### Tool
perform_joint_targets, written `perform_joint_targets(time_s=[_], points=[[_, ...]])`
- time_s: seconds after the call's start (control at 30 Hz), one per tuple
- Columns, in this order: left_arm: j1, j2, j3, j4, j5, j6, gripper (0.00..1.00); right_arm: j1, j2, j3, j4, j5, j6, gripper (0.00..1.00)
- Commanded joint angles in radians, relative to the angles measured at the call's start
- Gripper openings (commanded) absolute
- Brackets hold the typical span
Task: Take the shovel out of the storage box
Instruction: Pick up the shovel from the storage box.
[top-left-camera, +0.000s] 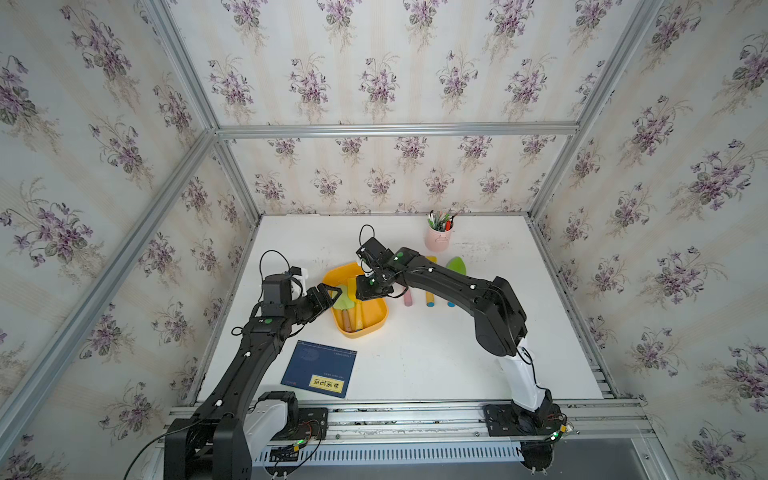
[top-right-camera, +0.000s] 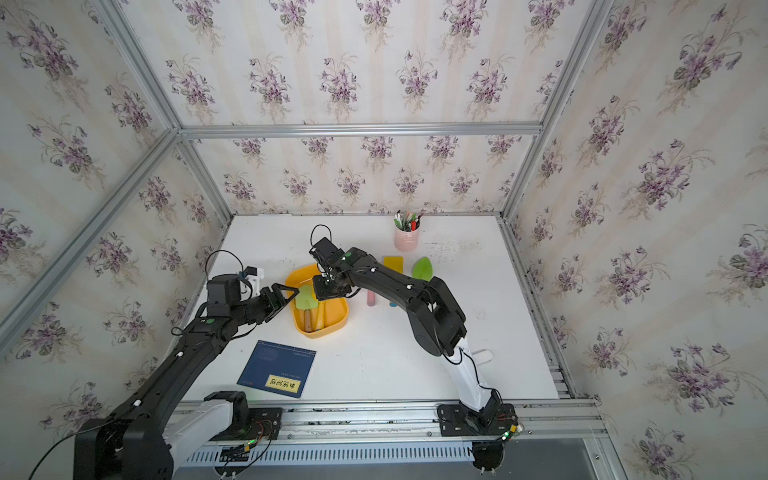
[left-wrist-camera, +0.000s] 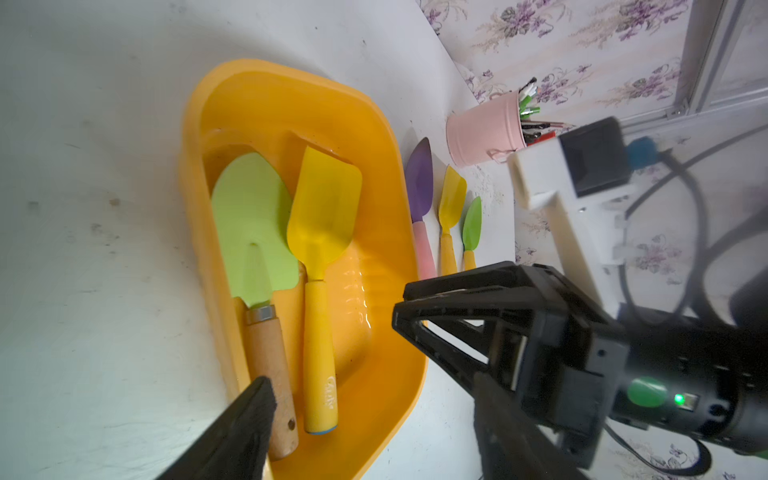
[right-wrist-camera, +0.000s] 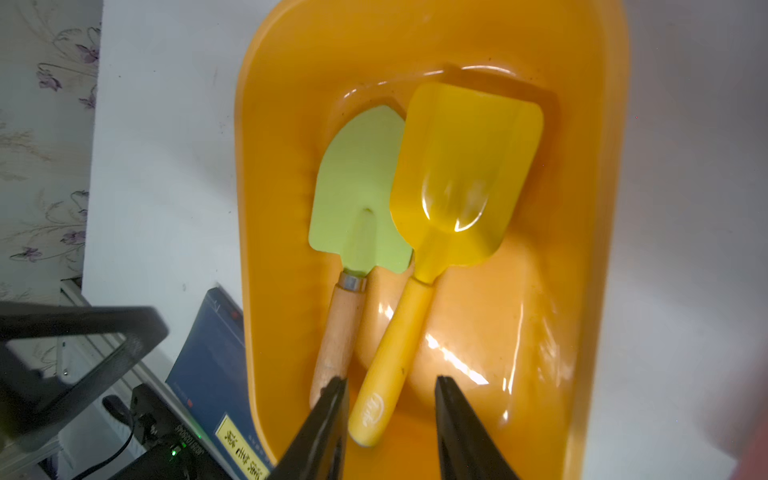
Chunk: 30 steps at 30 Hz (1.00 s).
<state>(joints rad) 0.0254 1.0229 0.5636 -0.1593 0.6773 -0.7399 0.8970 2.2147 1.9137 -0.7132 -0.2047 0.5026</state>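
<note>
— Right jaws?
— Parted, above the box, clear of the yellow shovel (right-wrist-camera: 465, 166) handle, not pinching it.
— And that shovel, where?
— Flat in the storage box (right-wrist-camera: 582, 208), blade ahead of the right jaws, overlapping the green shovel (right-wrist-camera: 357, 187) just beside it.
— Left jaws?
— Wide apart, holding nothing, at the box's rim on the green shovel's side.
— Outside the box?
— Three more shovels (left-wrist-camera: 419, 183) on the counter (left-wrist-camera: 104, 291), on the side away from the left jaws; pink cup (left-wrist-camera: 484, 135) beyond them.
</note>
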Motion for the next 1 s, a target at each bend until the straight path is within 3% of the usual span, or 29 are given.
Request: perform_joint_targets(time_s=[0.0, 0.7, 0.97], points=[[0.022, 0.003, -0.013, 0.014, 0.057, 0.025, 0.74, 0.004, 0.059, 0.049, -0.034, 0.010, 0.011, 0.40], [0.016, 0.045, -0.049, 0.076, 0.062, 0.040, 0.75, 0.016, 0.177, 0.102, -0.055, -0.007, 0.031, 0.41], [0.014, 0.048, -0.048, 0.077, 0.066, 0.041, 0.75, 0.017, 0.203, 0.116, -0.066, -0.006, 0.033, 0.35]])
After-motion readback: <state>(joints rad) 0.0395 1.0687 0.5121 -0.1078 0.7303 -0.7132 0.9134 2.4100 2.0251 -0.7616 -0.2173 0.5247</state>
